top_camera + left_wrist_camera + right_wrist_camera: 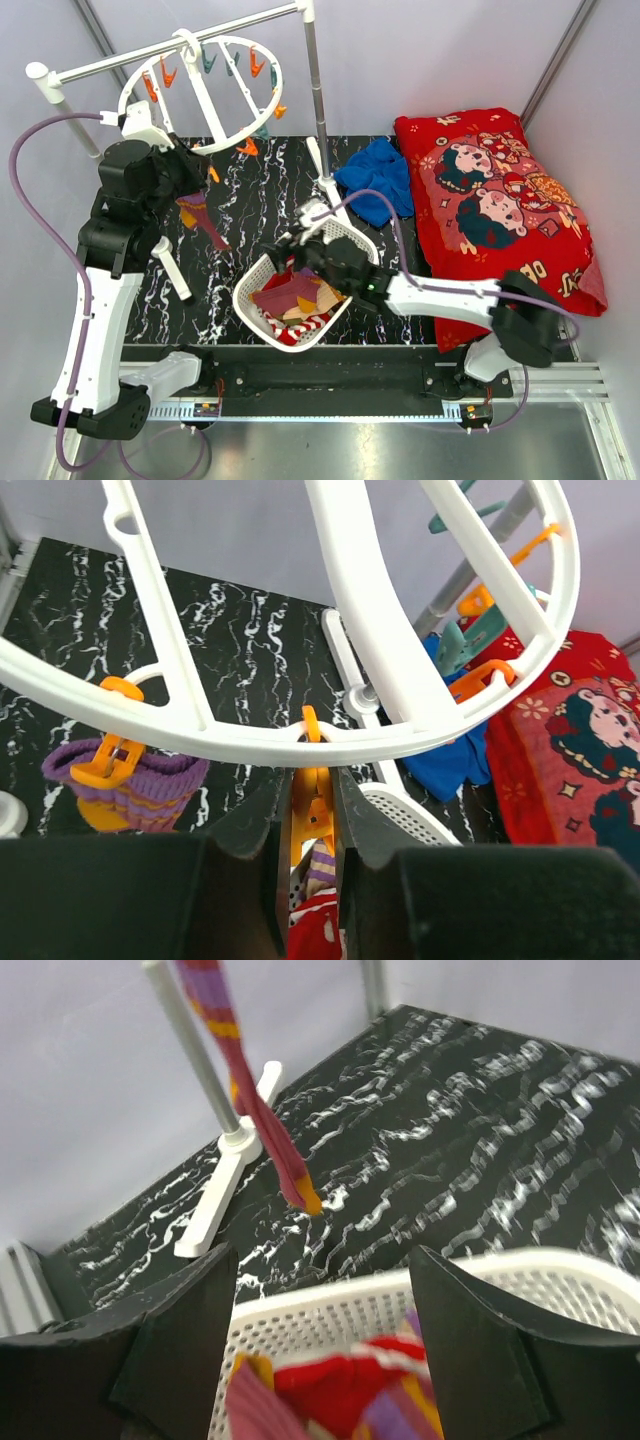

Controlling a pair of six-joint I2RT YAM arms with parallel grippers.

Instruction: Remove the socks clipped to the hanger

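Note:
The white round hanger hangs from a rail at the back left; its rim crosses the left wrist view. One sock, with a purple striped cuff and a maroon foot, hangs from an orange clip; it also shows in the right wrist view. My left gripper is shut on the neighbouring orange clip under the rim. My right gripper is open and empty just above the basket. Several socks lie in the basket.
A white drying rack pole with its foot stands on the black marbled table. A blue cloth and a big red cartoon pillow lie on the right. A white rack foot lies near the left arm.

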